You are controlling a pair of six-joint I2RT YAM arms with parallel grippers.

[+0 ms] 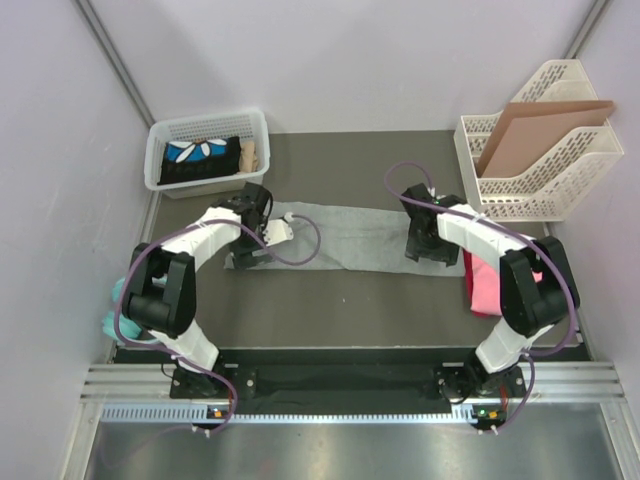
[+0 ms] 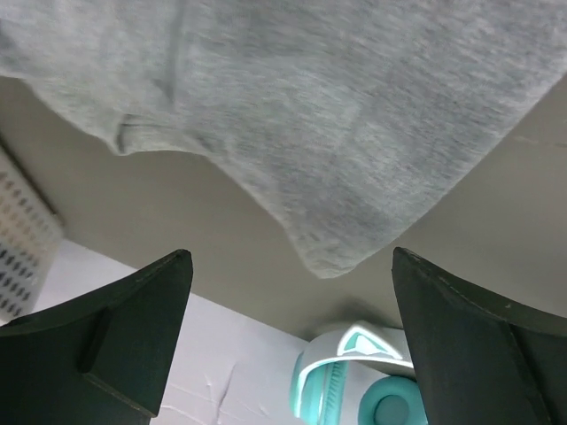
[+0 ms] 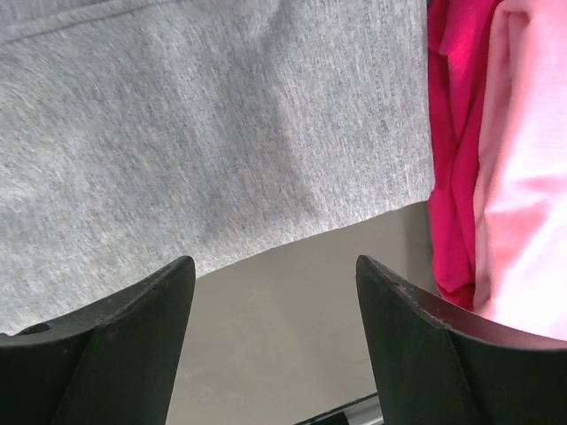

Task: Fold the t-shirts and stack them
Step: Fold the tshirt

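Observation:
The heather grey t-shirt (image 1: 350,237) lies as a long folded strip across the middle of the table. It also shows in the left wrist view (image 2: 337,115) and the right wrist view (image 3: 195,124). My left gripper (image 1: 250,250) hovers open over the strip's left end, jaws wide and empty (image 2: 292,310). My right gripper (image 1: 430,250) hovers open over the strip's right end, jaws wide and empty (image 3: 275,310). The magenta t-shirt (image 1: 478,290) and the pink t-shirt (image 1: 490,287) lie piled at the right, just beside the right gripper; the magenta t-shirt (image 3: 452,159) and the pink t-shirt (image 3: 527,177) also show in the right wrist view.
A white basket (image 1: 160,160) with dark cloth stands at the back left. White file racks (image 1: 540,190) holding a brown cardboard sheet (image 1: 535,135) stand at the back right. Teal and white headphones (image 2: 381,381) lie off the table's left edge.

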